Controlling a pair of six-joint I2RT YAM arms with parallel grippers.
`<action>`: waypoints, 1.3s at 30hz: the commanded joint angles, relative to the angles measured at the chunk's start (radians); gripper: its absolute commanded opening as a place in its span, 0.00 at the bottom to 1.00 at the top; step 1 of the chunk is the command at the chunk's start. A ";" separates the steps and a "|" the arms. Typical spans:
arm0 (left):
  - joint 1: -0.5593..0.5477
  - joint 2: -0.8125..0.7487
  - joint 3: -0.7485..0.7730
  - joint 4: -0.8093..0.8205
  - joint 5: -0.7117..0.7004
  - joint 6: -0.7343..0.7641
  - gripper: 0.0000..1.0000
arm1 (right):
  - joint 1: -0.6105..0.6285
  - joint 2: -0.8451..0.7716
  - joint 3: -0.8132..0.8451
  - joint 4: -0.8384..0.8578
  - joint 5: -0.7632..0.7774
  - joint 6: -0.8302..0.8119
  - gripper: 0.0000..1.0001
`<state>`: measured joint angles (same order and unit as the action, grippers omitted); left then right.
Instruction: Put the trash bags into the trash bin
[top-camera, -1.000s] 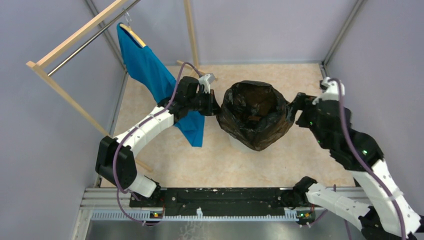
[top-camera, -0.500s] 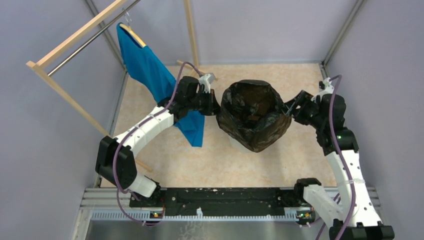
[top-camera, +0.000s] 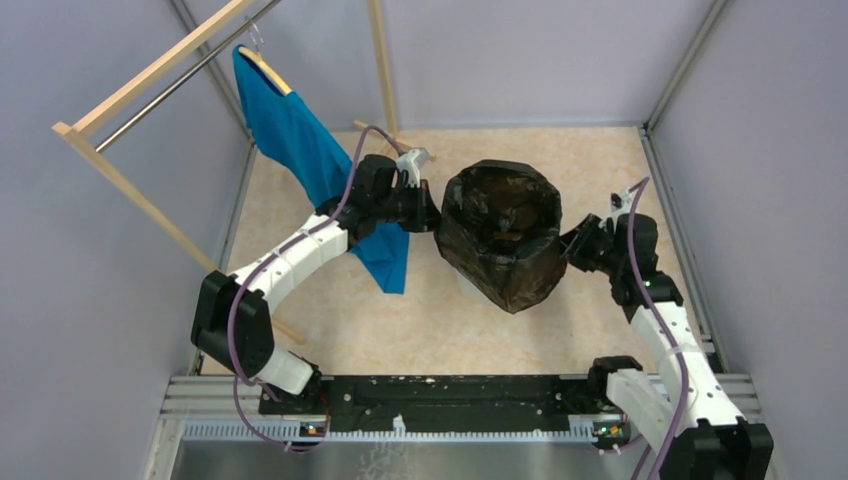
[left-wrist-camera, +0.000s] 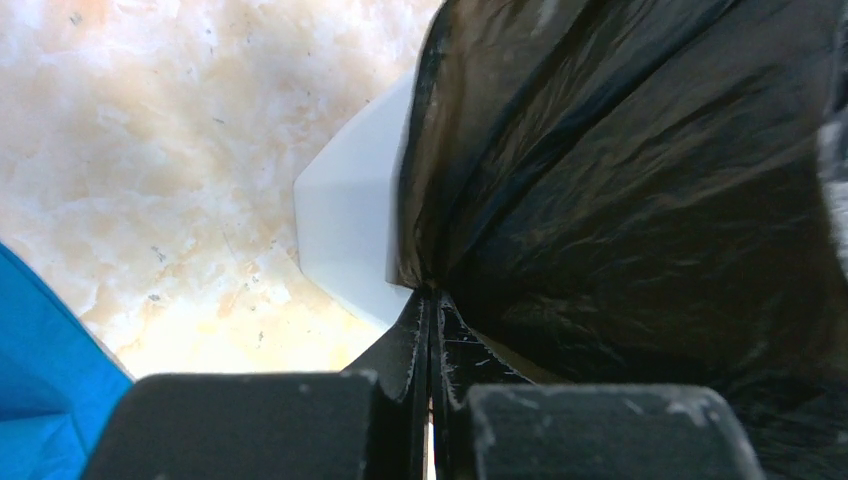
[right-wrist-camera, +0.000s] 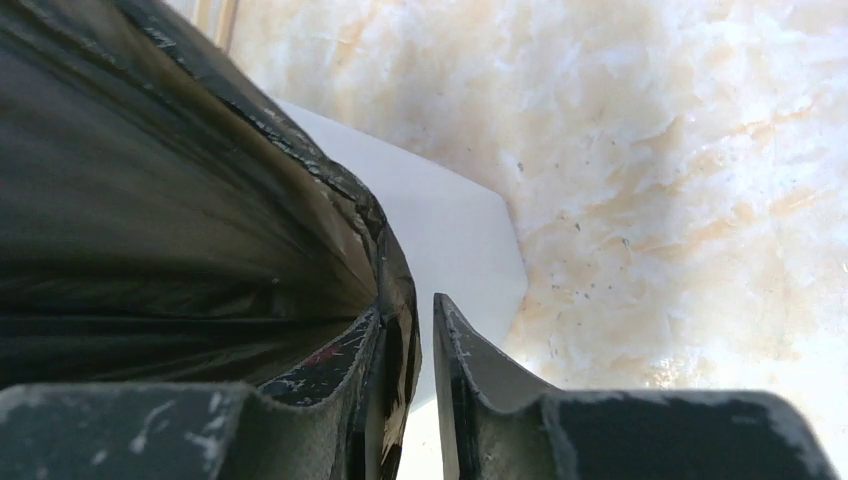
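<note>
The black trash bag (top-camera: 500, 235) is draped over the trash bin (top-camera: 465, 284), whose white wall shows only below the film. My left gripper (top-camera: 432, 213) is at the bag's left rim, shut on a pinch of the film (left-wrist-camera: 620, 180) beside the bin's white wall (left-wrist-camera: 350, 230). My right gripper (top-camera: 570, 243) is at the bag's right side. Its jaws (right-wrist-camera: 420, 320) stand a narrow gap apart, with the bag's edge (right-wrist-camera: 180, 200) lying against the left finger and the bin wall (right-wrist-camera: 450, 230) behind.
A blue T-shirt (top-camera: 300, 150) hangs from a wooden rack (top-camera: 130, 95) at the back left, close behind my left arm. Grey walls close the space on three sides. The floor is pale marbled beige.
My right arm has dropped lower and swung nearer, ending at the bag's right side, and its jaws have narrowed round the bag's edge. The left arm has held still.
</note>
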<state>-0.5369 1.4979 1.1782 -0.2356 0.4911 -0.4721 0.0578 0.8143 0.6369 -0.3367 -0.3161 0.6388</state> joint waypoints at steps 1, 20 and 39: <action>0.004 0.016 -0.037 0.072 0.052 -0.035 0.00 | -0.004 0.039 -0.048 0.126 0.001 0.010 0.21; 0.003 -0.053 -0.042 -0.011 -0.067 0.046 0.11 | -0.002 0.074 0.570 -0.377 0.449 -0.268 0.63; 0.004 -0.061 -0.078 0.011 -0.045 0.024 0.05 | 0.696 0.521 0.875 -0.554 0.664 -0.474 0.76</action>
<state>-0.5362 1.4799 1.1141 -0.2470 0.4389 -0.4469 0.7502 1.3666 1.5494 -0.8181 0.2718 0.1925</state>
